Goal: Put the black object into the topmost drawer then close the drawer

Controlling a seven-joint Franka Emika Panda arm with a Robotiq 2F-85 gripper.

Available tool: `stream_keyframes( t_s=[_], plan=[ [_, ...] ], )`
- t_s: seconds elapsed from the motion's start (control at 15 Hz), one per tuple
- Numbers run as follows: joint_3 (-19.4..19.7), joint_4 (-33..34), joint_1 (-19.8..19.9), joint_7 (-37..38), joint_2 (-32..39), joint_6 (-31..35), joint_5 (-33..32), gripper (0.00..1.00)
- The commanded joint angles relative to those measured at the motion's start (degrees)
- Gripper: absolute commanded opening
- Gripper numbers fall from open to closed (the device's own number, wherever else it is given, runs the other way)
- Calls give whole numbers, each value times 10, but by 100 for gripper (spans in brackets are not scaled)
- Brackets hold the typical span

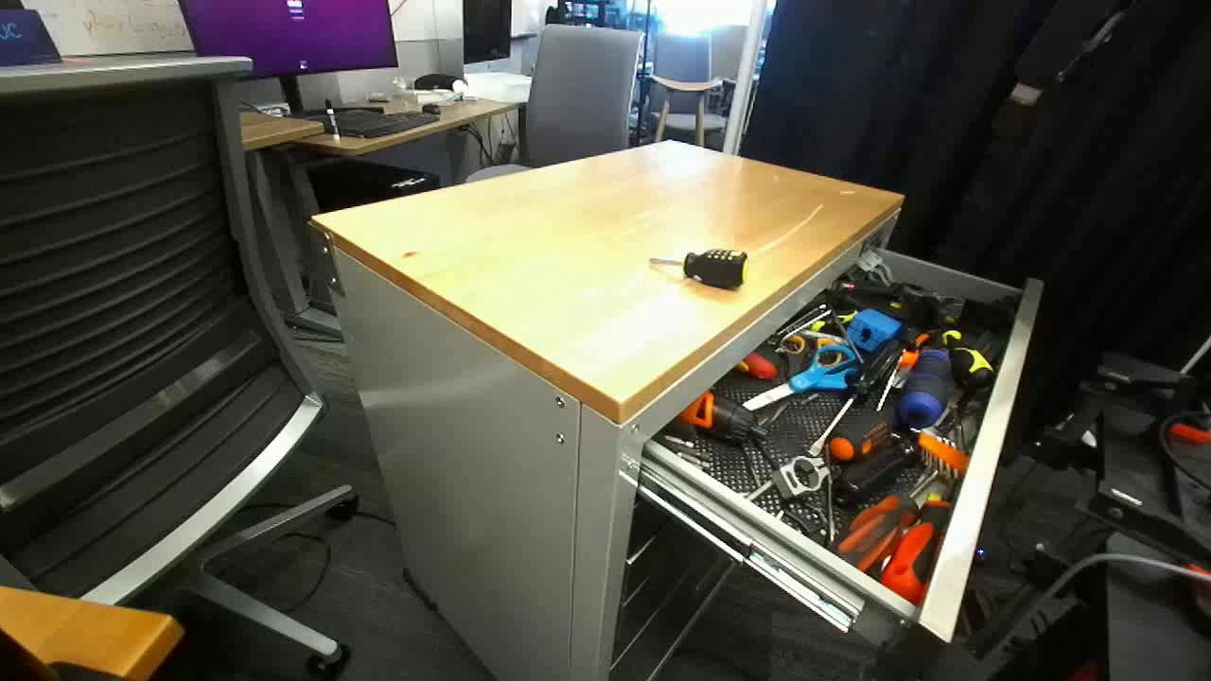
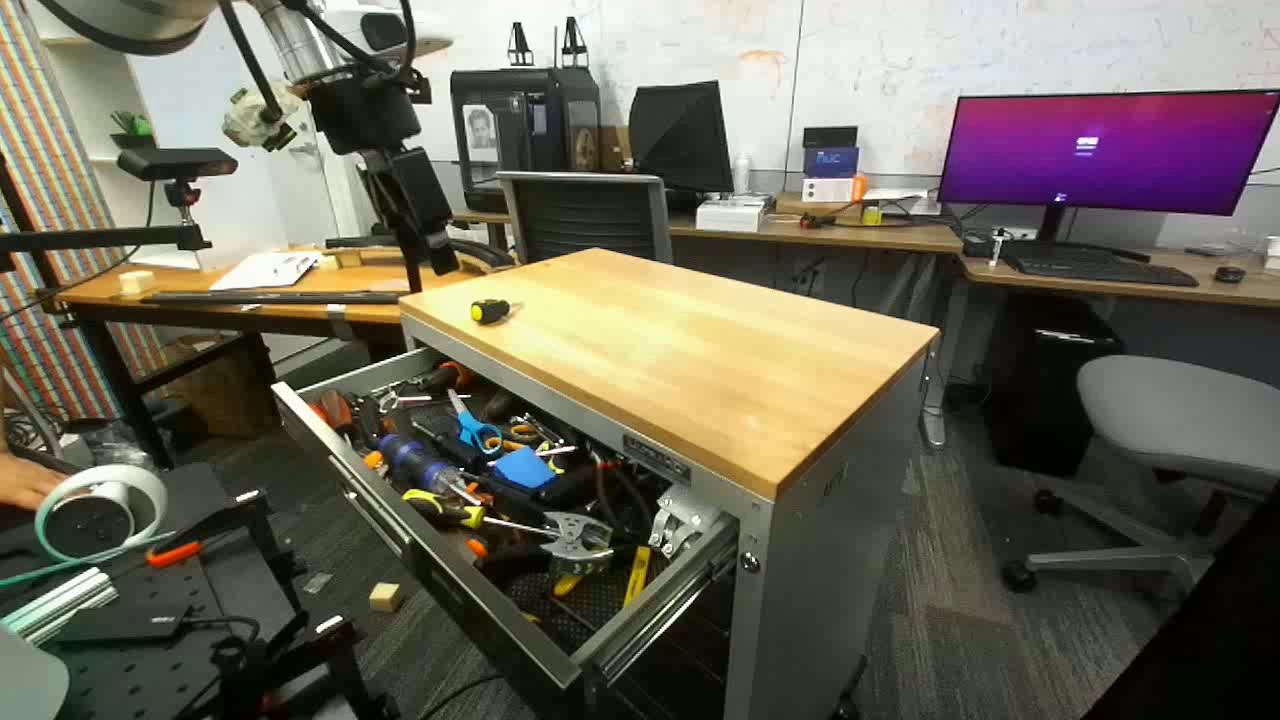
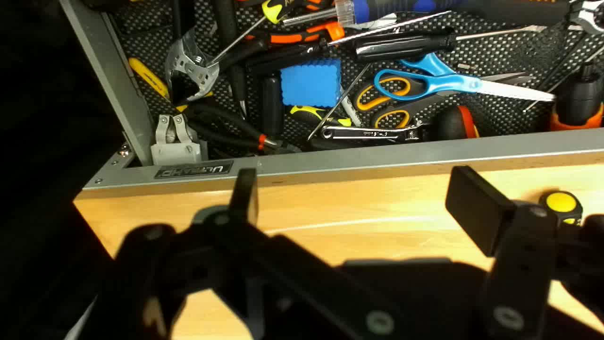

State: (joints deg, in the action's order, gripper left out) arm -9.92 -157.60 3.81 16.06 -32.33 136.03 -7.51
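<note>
The black object is a stubby screwdriver (image 1: 716,269) with yellow marks and a short metal shaft. It lies on the wooden cabinet top near the drawer-side edge, and shows in both exterior views (image 2: 490,311). In the wrist view its yellow-capped end (image 3: 561,202) shows at the right, partly hidden behind my right finger. My gripper (image 3: 363,203) is open and empty, its fingers wide apart above the wooden top. An exterior view shows it hanging above the cabinet (image 2: 428,262). The topmost drawer (image 1: 989,463) is pulled far out and full of tools; it also shows elsewhere (image 2: 420,545) (image 3: 106,75).
The drawer holds blue scissors (image 1: 825,371), a blue block (image 2: 523,467), a blue-handled driver (image 2: 415,465) and orange-handled tools (image 1: 908,558). A chair (image 1: 142,284) stands beside the cabinet. A dark cart (image 2: 190,590) with loose items stands in front of the drawer.
</note>
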Motion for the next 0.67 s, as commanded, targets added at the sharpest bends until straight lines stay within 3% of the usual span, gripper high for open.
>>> stream_keyframes(
  t_s=[0.0,0.27,0.6],
  plan=[
    [5,1,-5,2,0,-2,-3,100],
    [1,11,-4,9,14,5,-3,100],
    [-61,138,-22,19,167,-2,-49,100]
  ],
)
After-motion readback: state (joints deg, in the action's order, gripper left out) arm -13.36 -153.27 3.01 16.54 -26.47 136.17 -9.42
